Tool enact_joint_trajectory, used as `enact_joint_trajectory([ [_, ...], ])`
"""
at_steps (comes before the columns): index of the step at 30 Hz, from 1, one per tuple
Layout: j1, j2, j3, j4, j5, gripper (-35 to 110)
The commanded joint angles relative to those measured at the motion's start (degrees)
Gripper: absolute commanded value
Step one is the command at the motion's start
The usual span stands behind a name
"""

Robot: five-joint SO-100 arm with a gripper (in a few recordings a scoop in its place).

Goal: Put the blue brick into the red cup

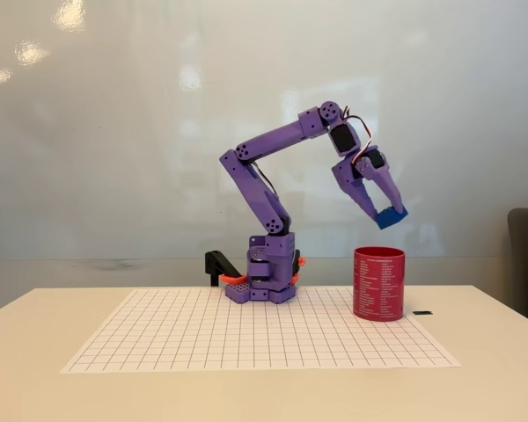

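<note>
Gridded paper (246,330) is covering the pale surface (493,369) before a glossy white wall (114,132). Above the red cup (378,283) standing on that grid, the purple claw (387,211) is pinching the blue brick (392,215).

Purple arm raised and bent over, wrist angled down, pincer (390,211) clamped on the blue brick

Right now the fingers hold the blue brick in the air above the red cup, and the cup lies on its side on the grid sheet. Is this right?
Not quite: the fixed view shows the red cup standing upright on the grid sheet. The fingers do hold the blue brick above it.
</note>
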Motion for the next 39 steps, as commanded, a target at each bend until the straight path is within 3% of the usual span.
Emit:
enact_joint_trajectory([
  [1,0.44,3.16,0.62,0.0,0.18,0],
  [20,2.29,4.04,4.66,0.62,-0.35,0],
  [25,2.64,3.43,4.92,1.93,1.85,41],
  [27,2.72,3.87,4.83,1.93,1.85,45],
  [38,3.08,3.34,4.75,1.76,1.49,44],
  [39,3.16,3.34,4.75,1.23,0.88,27],
])
